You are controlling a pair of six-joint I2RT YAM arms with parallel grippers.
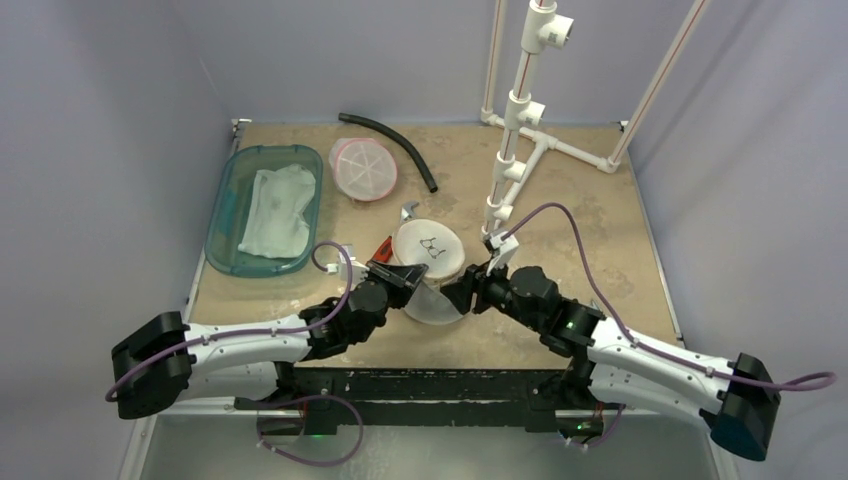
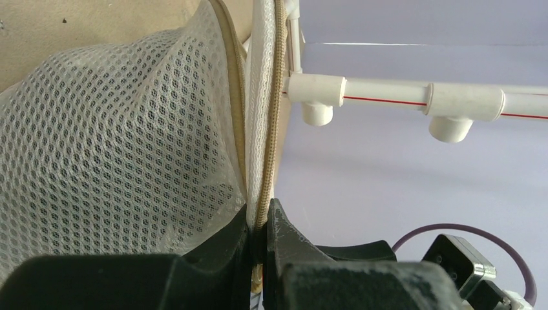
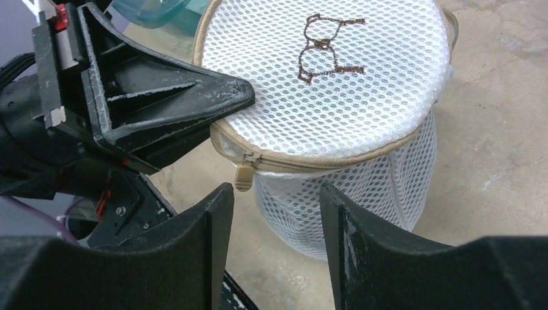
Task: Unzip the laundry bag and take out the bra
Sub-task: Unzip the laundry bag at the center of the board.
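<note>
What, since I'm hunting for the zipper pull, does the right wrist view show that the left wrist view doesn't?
Only the right wrist view: the tan zipper pull hanging at the bag's near rim, the embroidered bra outline on its top, and the open right gripper. Only the left wrist view: the white pipe frame. Both: the mesh laundry bag and the left gripper pinching its zippered rim.
</note>
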